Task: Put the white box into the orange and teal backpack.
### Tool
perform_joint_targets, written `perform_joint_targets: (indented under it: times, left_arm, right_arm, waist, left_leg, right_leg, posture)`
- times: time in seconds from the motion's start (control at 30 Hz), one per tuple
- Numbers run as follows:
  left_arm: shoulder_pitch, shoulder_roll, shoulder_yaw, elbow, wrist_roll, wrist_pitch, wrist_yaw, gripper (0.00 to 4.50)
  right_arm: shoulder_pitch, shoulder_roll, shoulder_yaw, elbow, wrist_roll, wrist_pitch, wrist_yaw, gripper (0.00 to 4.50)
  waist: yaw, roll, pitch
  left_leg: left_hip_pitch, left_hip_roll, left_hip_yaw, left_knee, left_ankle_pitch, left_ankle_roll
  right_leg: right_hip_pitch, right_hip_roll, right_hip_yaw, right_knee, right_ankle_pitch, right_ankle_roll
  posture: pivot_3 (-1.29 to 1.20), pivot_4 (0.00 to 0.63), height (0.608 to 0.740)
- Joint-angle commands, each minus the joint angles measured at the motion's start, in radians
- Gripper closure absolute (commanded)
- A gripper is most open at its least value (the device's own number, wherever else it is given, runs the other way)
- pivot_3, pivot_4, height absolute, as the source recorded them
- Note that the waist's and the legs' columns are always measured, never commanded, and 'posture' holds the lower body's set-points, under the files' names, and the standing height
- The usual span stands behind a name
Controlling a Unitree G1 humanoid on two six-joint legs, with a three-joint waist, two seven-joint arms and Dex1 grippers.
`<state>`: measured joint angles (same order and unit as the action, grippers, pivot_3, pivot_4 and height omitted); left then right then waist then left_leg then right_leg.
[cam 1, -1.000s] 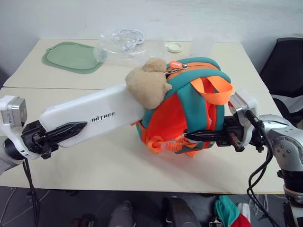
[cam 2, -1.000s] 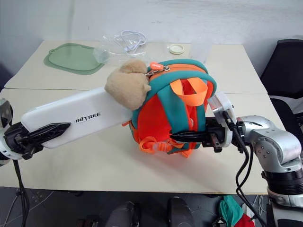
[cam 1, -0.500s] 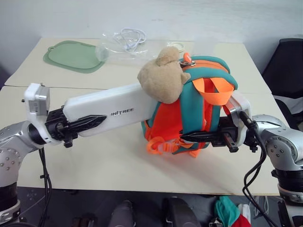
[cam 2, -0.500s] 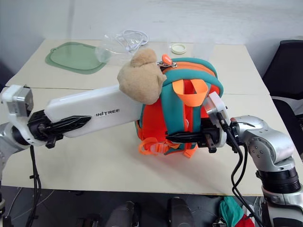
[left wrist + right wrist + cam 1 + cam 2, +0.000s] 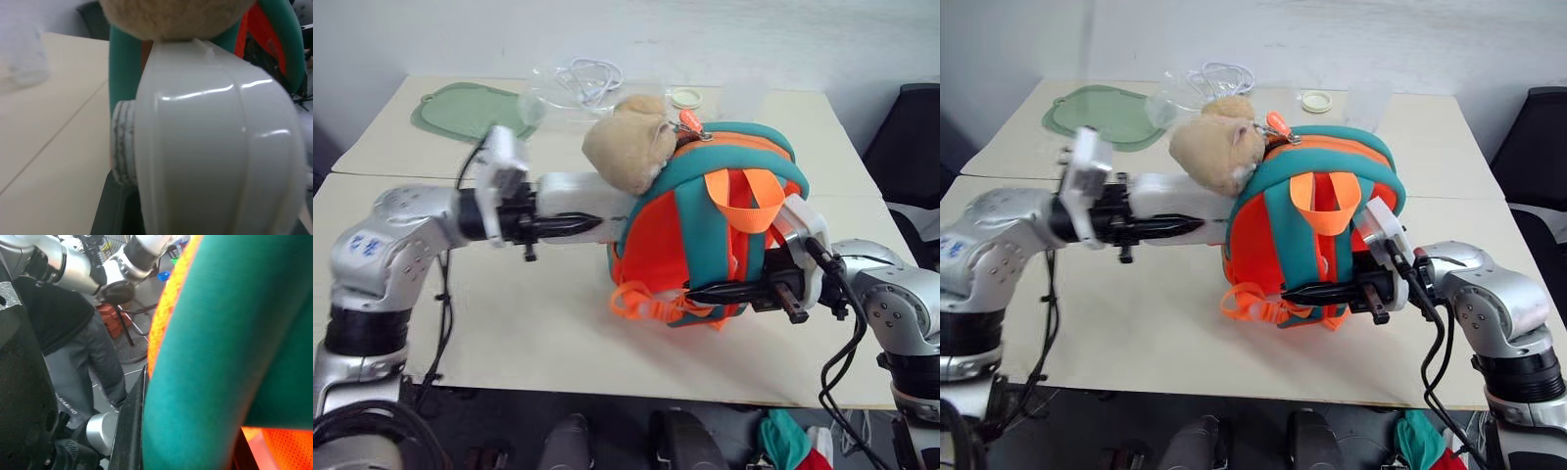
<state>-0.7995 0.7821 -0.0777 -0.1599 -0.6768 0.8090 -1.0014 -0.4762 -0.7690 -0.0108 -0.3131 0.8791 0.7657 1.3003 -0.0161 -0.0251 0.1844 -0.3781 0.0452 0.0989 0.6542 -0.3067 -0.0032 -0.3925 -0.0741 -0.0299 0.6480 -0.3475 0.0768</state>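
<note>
Right pincer (image 5: pixel 705 292) pinches teal strap, steadying orange and teal backpack (image 5: pixel 705 235) upright on table (image 5: pixel 529 323). Left pincer (image 5: pixel 592 224) clamps white box (image 5: pixel 576 196), far end inside opening (under plush bear head (image 5: pixel 625 155)).

A pale green mat (image 5: pixel 465 106), bagged white cable (image 5: pixel 582 80) and small lid (image 5: pixel 684 98) lie on the table (image 5: pixel 538 323).

Both arms reach inward, level: left pincer (image 5: pixel 570 225) clamped, right pincer (image 5: pixel 710 292) pinched shut.
</note>
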Motion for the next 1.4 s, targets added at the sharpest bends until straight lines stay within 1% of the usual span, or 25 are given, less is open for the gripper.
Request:
perform_joint_targets:
  times: [0.03, 0.07, 0.17, 0.23, 0.3, 0.37, 0.4, 0.47, 0.57, 0.6, 0.67, 0.87, 0.93, 1.07, 1.13, 1.2, 1.3, 1.4]
  left_arm:
    - [-0.106, -0.108, -0.064, 0.091, 0.053, -0.005, 0.015, 3.31]
    - [-0.128, -0.145, -0.063, 0.123, 0.062, -0.010, 0.034, 3.31]
    - [-0.153, -0.217, -0.150, 0.202, 0.209, -0.154, 0.036, 3.31]
    - [-0.145, -0.263, -0.141, 0.225, 0.206, -0.162, 0.032, 3.31]
    - [-0.132, -0.290, -0.118, 0.229, 0.190, -0.161, 0.021, 3.31]
    - [-0.119, -0.306, -0.074, 0.226, 0.176, -0.152, 0.044, 2.60]
    - [-0.116, -0.307, -0.048, 0.226, 0.171, -0.143, 0.059, 2.35]
    - [-0.107, -0.285, -0.019, 0.205, 0.149, -0.137, 0.019, 1.73]
    - [-0.078, -0.228, 0.014, 0.158, 0.124, -0.143, -0.046, 0.86]
    - [-0.064, -0.200, 0.038, 0.153, 0.115, -0.164, -0.078, 0.51]
    - [-0.043, -0.146, 0.082, 0.157, 0.098, -0.190, -0.137, 0.00]
    - [0.068, 0.065, 0.170, 0.205, 0.060, -0.201, -0.355, 0.00]
    - [0.090, 0.076, 0.207, 0.215, 0.054, -0.222, -0.353, 0.00]
    - [0.060, 0.002, 0.252, 0.222, 0.030, -0.213, -0.254, 0.00]
    - [0.020, -0.080, 0.277, 0.193, -0.040, -0.154, -0.172, 0.00]
    - [0.000, -0.128, 0.267, 0.167, -0.060, -0.126, -0.139, 0.00]
    - [-0.006, -0.164, 0.229, 0.160, -0.032, -0.139, -0.120, 0.00]
    - [-0.019, -0.225, 0.232, 0.150, -0.090, -0.103, -0.098, 0.00]
  right_arm:
    - [-0.005, -0.003, 0.005, -0.036, 0.013, -0.003, 0.016, 4.49]
    - [-0.005, -0.001, 0.008, -0.037, 0.011, -0.004, 0.015, 4.49]
    - [-0.006, 0.008, 0.014, -0.044, 0.009, -0.008, 0.006, 4.49]
    - [-0.002, 0.013, 0.013, -0.052, 0.009, -0.010, -0.003, 4.49]
    - [0.004, 0.019, 0.008, -0.061, 0.012, -0.010, -0.018, 4.49]
    - [0.011, 0.022, 0.002, -0.069, 0.014, -0.010, -0.033, 4.49]
    - [0.017, 0.022, -0.002, -0.071, 0.014, -0.011, -0.038, 4.49]
    - [0.026, 0.023, -0.010, -0.074, 0.011, -0.014, -0.049, 4.49]
    - [0.038, 0.023, -0.019, -0.075, 0.011, -0.018, -0.065, 4.49]
    - [0.041, 0.027, -0.024, -0.067, 0.006, -0.025, -0.071, 4.49]
    - [0.045, 0.029, -0.028, -0.052, -0.002, -0.036, -0.072, 4.49]
    - [0.047, 0.035, -0.021, -0.027, -0.023, -0.066, -0.068, 4.49]
    - [0.047, 0.036, -0.020, -0.021, -0.024, -0.071, -0.067, 4.49]
    - [0.041, 0.039, -0.013, -0.007, -0.029, -0.077, -0.061, 4.49]
    - [0.035, 0.043, -0.005, 0.001, -0.032, -0.078, -0.060, 4.49]
    - [0.028, 0.046, 0.000, 0.008, -0.035, -0.077, -0.058, 4.49]
    - [0.020, 0.048, 0.003, 0.016, -0.039, -0.077, -0.054, 4.49]
    - [0.016, 0.050, 0.005, 0.018, -0.041, -0.074, -0.053, 4.49]
  waist:
    - [0.000, 0.000, 0.000]
    - [0.006, 0.000, 0.000]
    - [0.009, 0.000, 0.000]
    - [0.009, 0.000, 0.000]
    - [0.013, 0.000, 0.000]
    - [0.014, 0.000, 0.000]
    - [0.014, 0.000, 0.000]
    - [0.012, 0.000, 0.000]
    - [0.009, 0.000, 0.000]
    - [0.008, 0.000, 0.000]
    - [0.003, 0.000, 0.000]
    - [-0.001, 0.000, 0.000]
    - [-0.001, 0.000, 0.000]
    - [0.017, 0.000, 0.000]
    - [0.020, 0.000, 0.000]
    - [0.016, 0.000, 0.000]
    - [0.008, 0.000, 0.000]
    - [0.007, 0.000, 0.000]
  left_leg:
    - [0.000, 0.000, 0.000, 0.000, 0.000, 0.000]
    - [0.000, 0.000, 0.000, 0.001, 0.000, 0.000]
    - [-0.001, 0.002, 0.000, 0.005, 0.000, 0.000]
    - [-0.001, 0.002, 0.001, 0.006, 0.000, 0.000]
    - [-0.002, 0.002, 0.000, 0.007, 0.000, 0.000]
    - [-0.003, 0.002, 0.000, 0.008, 0.000, 0.000]
    - [-0.003, 0.002, -0.001, 0.009, 0.000, 0.000]
    - [-0.004, 0.002, -0.002, 0.010, 0.000, 0.000]
    - [-0.005, 0.002, -0.002, 0.010, 0.000, 0.000]
    - [-0.005, 0.002, -0.002, 0.009, 0.000, 0.000]
    - [-0.005, 0.003, -0.002, 0.009, 0.000, 0.000]
    - [-0.006, 0.002, -0.003, 0.010, 0.000, 0.000]
    - [-0.007, 0.002, -0.003, 0.010, 0.000, 0.000]
    - [-0.009, 0.001, -0.006, 0.012, -0.001, 0.001]
    - [-0.009, 0.001, -0.007, 0.013, -0.001, 0.002]
    - [-0.010, 0.000, -0.007, 0.013, -0.001, 0.003]
    - [-0.010, 0.000, -0.007, 0.013, -0.001, 0.003]
    - [-0.010, 0.001, -0.007, 0.012, -0.001, 0.002]
  right_leg:
    - [0.000, 0.001, 0.001, 0.000, 0.000, 0.000]
    - [0.000, 0.001, 0.000, 0.000, 0.000, 0.000]
    - [0.000, 0.002, 0.001, 0.002, 0.000, 0.000]
    - [-0.001, 0.002, 0.001, 0.002, 0.000, 0.000]
    - [-0.002, 0.002, 0.001, 0.004, 0.000, 0.000]
    - [-0.002, 0.002, 0.001, 0.005, 0.000, 0.000]
    - [-0.002, 0.002, 0.001, 0.005, 0.000, 0.000]
    - [-0.002, 0.002, 0.000, 0.005, 0.000, 0.000]
    - [-0.003, 0.002, 0.000, 0.006, 0.000, 0.000]
    - [-0.003, 0.002, 0.000, 0.006, 0.000, 0.000]
    - [-0.004, 0.002, 0.000, 0.006, 0.000, 0.000]
    - [-0.004, 0.002, -0.002, 0.006, 0.000, 0.000]
    - [-0.004, 0.001, -0.002, 0.006, 0.000, 0.000]
    - [-0.004, 0.000, -0.005, 0.005, 0.000, 0.000]
    - [-0.003, -0.001, -0.006, 0.006, 0.000, 0.000]
    - [-0.003, -0.002, -0.007, 0.007, 0.001, 0.002]
    - [-0.003, -0.001, -0.007, 0.007, 0.001, 0.002]
    - [-0.003, 0.000, -0.007, 0.008, 0.001, 0.002]
  posture:
    - [0.00, 0.150, 0.740]
    - [0.00, 0.150, 0.740]
    - [0.00, 0.150, 0.740]
    - [0.00, 0.150, 0.740]
    - [0.00, 0.150, 0.740]
    - [0.00, 0.150, 0.740]
    - [0.00, 0.150, 0.740]
    - [0.00, 0.150, 0.740]
    - [0.00, 0.150, 0.740]
    - [0.00, 0.150, 0.740]
    - [0.00, 0.150, 0.740]
    - [0.00, 0.150, 0.740]
    - [0.00, 0.150, 0.740]
    - [0.00, 0.150, 0.740]
    - [0.00, 0.150, 0.740]
    - [0.00, 0.150, 0.740]
    - [0.00, 0.150, 0.740]
    - [0.00, 0.150, 0.740]
